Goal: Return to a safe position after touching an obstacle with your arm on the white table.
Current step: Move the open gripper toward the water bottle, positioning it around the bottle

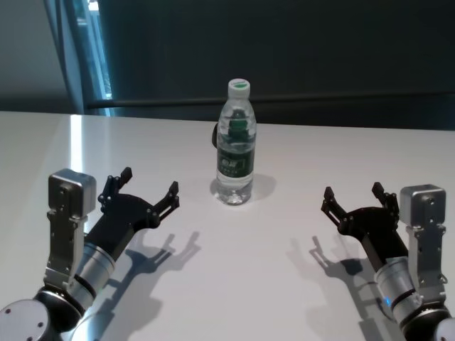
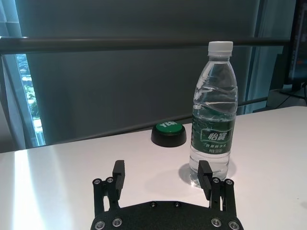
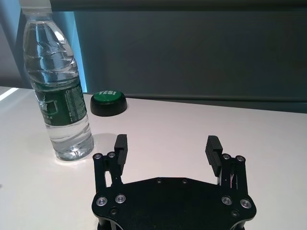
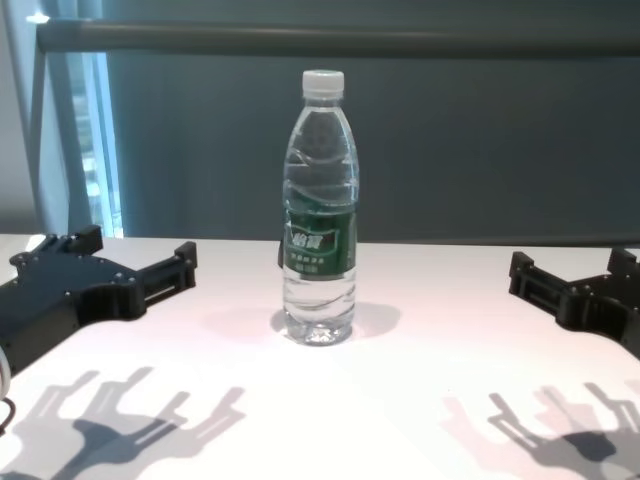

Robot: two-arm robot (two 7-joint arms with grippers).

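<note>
Head view: bottle (image 1: 235, 144) stands between spread-fingered left gripper (image 1: 149, 186) and right gripper (image 1: 352, 195), untouched.

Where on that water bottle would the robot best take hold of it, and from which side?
Probably around the green label band, coming in level from the robot's side. The water bottle stands upright on the white table, its body round and widest there, and the band looks narrower than the open left tool and right tool. A black button sits behind it, so the near side looks freer.
</note>
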